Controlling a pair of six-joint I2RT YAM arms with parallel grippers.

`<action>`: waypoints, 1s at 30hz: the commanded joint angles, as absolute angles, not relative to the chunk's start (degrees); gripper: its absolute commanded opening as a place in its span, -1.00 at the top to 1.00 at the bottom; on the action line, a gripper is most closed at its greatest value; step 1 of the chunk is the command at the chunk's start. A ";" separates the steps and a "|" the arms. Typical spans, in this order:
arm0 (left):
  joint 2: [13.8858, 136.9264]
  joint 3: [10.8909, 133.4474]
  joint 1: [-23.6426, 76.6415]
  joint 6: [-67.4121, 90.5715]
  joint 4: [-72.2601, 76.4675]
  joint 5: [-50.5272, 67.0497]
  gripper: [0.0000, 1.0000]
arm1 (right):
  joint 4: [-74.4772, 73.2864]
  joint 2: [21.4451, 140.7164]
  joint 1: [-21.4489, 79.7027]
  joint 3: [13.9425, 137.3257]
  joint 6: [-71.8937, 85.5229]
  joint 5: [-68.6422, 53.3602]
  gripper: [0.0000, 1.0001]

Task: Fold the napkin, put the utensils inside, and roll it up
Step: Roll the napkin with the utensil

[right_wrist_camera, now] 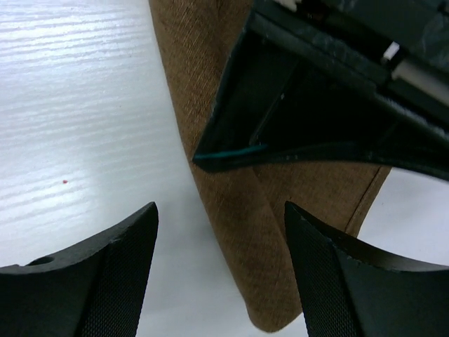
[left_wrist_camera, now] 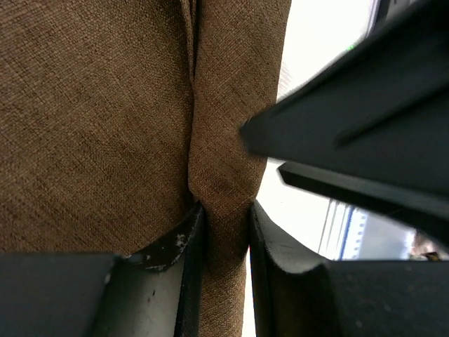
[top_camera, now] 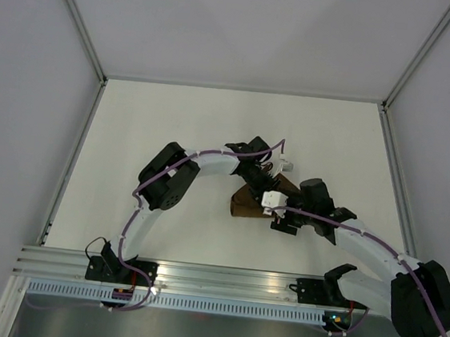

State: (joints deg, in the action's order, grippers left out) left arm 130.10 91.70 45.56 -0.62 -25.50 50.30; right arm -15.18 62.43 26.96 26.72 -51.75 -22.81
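Observation:
The dark-brown napkin [top_camera: 244, 205] lies bunched and folded mid-table, partly under both grippers. My left gripper [top_camera: 266, 181] is shut on a narrow fold of the napkin [left_wrist_camera: 105, 105], the cloth pinched between its fingers [left_wrist_camera: 189, 246]. My right gripper [top_camera: 272, 212] is open just beside it. In the right wrist view the napkin's rounded folded end [right_wrist_camera: 295, 203] sits between and just beyond the open fingers [right_wrist_camera: 119, 253], with nothing held. The left gripper's dark body [right_wrist_camera: 330, 105] sits on the cloth right ahead. The utensil is hidden.
The white tabletop [top_camera: 166, 114] has grey walls at the back and both sides. An aluminium rail [top_camera: 221, 279] runs along the near edge. The right gripper's black body [left_wrist_camera: 358, 126] crowds close to the left gripper.

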 commanded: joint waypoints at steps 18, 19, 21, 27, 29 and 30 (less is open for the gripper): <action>130.53 94.40 44.56 10.02 -28.74 48.43 0.25 | -11.86 75.32 33.75 30.23 -49.57 -15.90 0.39; 129.56 93.87 44.30 10.80 -27.44 48.08 0.18 | -12.56 75.67 33.75 31.02 -49.74 -16.78 0.43; 127.63 93.43 43.95 11.60 -26.28 46.85 0.12 | -15.11 76.46 33.58 31.90 -50.10 -18.10 0.45; 119.72 90.36 40.79 14.41 -21.63 41.23 0.04 | -23.19 80.68 31.47 36.82 -52.29 -24.33 0.47; 115.85 87.55 39.12 15.38 -19.87 37.89 0.03 | -27.39 82.95 29.81 39.54 -53.43 -26.44 0.46; 114.10 86.15 38.42 15.99 -16.90 37.01 0.03 | -28.90 83.84 29.19 40.59 -54.66 -28.72 0.45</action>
